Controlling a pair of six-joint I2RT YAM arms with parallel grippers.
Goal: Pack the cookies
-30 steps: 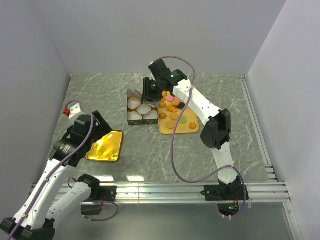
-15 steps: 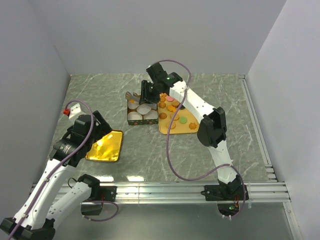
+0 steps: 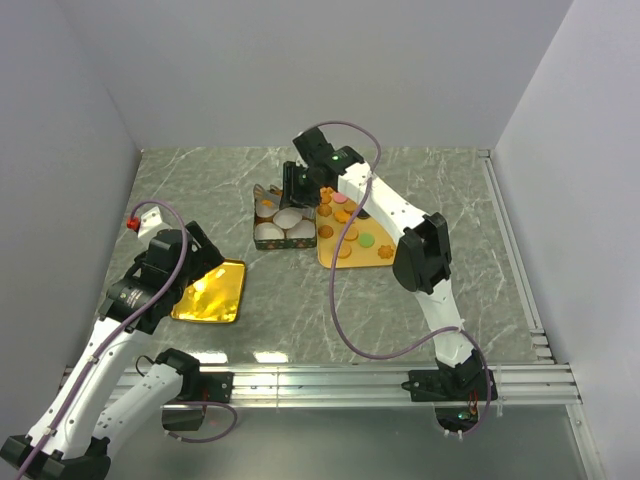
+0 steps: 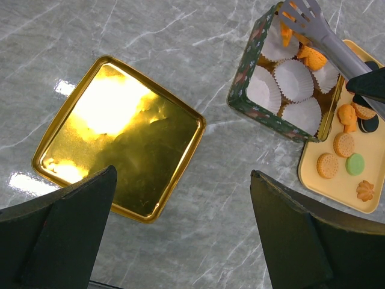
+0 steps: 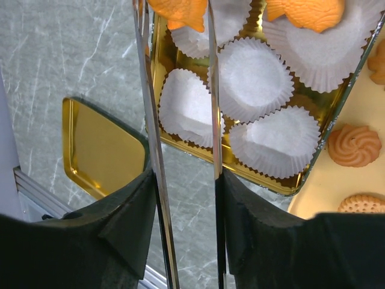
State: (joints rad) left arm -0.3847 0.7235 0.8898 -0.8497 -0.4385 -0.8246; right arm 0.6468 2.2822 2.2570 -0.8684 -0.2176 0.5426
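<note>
While the left gripper (image 3: 203,252) hangs over the gold square lid (image 3: 212,292) in the top view, the right gripper (image 3: 295,186) reaches over the far side of the green patterned square tin (image 3: 283,240). Most small round cookies (image 3: 350,226), orange with some pink and green, lie on the flat yellow tray (image 3: 382,258) touching the tin's right side.

Left wrist view: left gripper (image 4: 183,174) spread wide, holding nothing, lid below. Grey metal tongs (image 4: 325,36) slant into the tin's far corner over the white paper cups (image 4: 293,80). An orange cookie (image 4: 313,57) sits in one cup.

Right wrist view: right gripper (image 5: 186,192) is clamped on both tong arms, which stand slightly apart. An orange cookie (image 5: 180,11) sits between the tong tips over a cup; pinched or just lying there, cannot tell. Another cookie (image 5: 307,12) rests in the next cup.
</note>
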